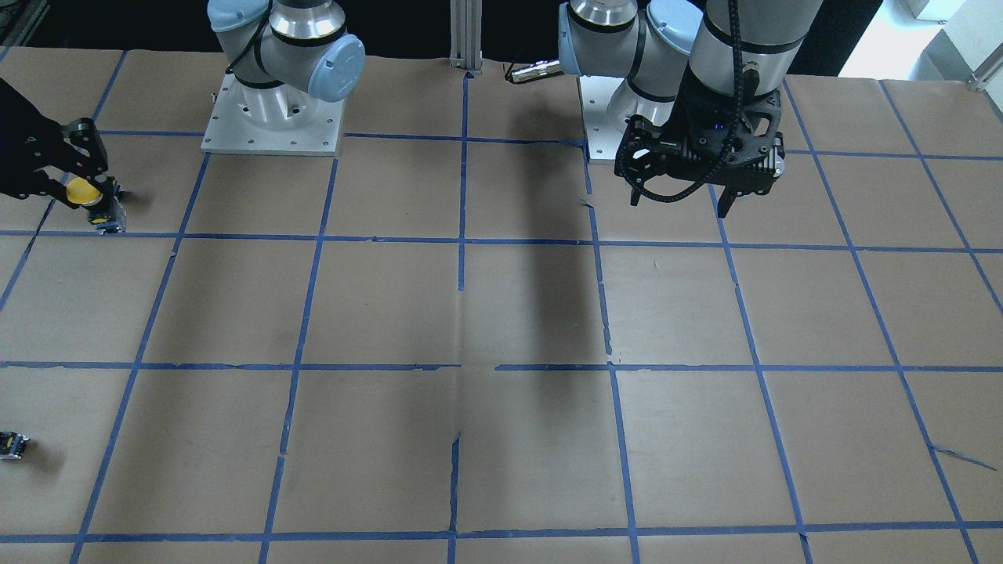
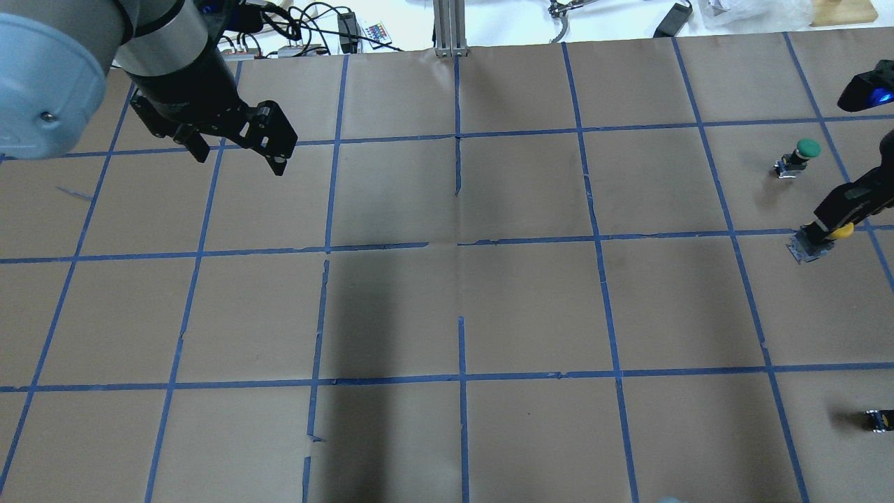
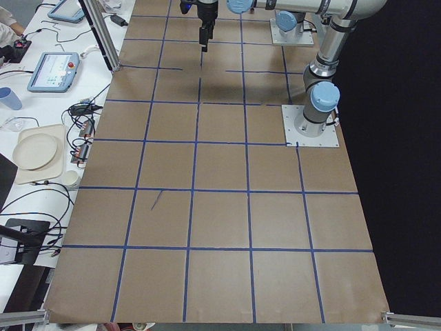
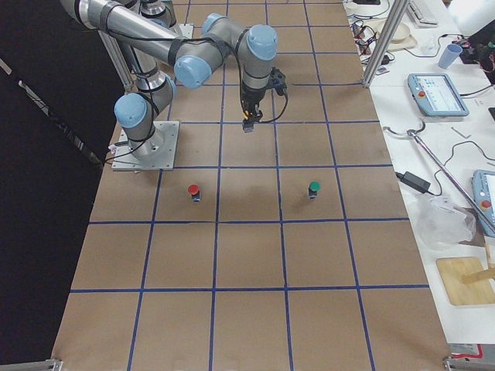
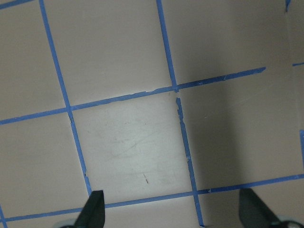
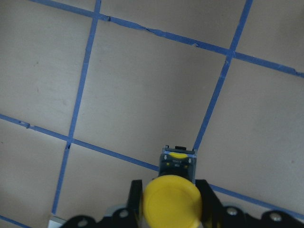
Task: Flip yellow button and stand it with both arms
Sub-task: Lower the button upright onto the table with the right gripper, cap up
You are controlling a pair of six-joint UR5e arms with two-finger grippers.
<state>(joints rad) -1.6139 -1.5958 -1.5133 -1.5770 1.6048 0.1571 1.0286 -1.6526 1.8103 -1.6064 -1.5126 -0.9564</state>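
Observation:
The yellow button (image 6: pixel 171 209) has a round yellow cap and a grey-black body. My right gripper (image 6: pixel 171 198) is shut on its cap, one finger on either side. In the front-facing view the button (image 1: pixel 85 193) sits at the far left, tilted, with its body slanting down to the paper. In the overhead view it (image 2: pixel 841 230) is at the right edge, in the right gripper (image 2: pixel 830 229). My left gripper (image 2: pixel 241 162) hangs open and empty over the table's far left, far from the button. It also shows in the left wrist view (image 5: pixel 173 211) and the front-facing view (image 1: pixel 680 205).
A green-capped button (image 2: pixel 803 152) stands upright just beyond the yellow one. A red-capped button (image 4: pixel 193 190) stands nearer the robot's base. Brown paper with a blue tape grid covers the table.

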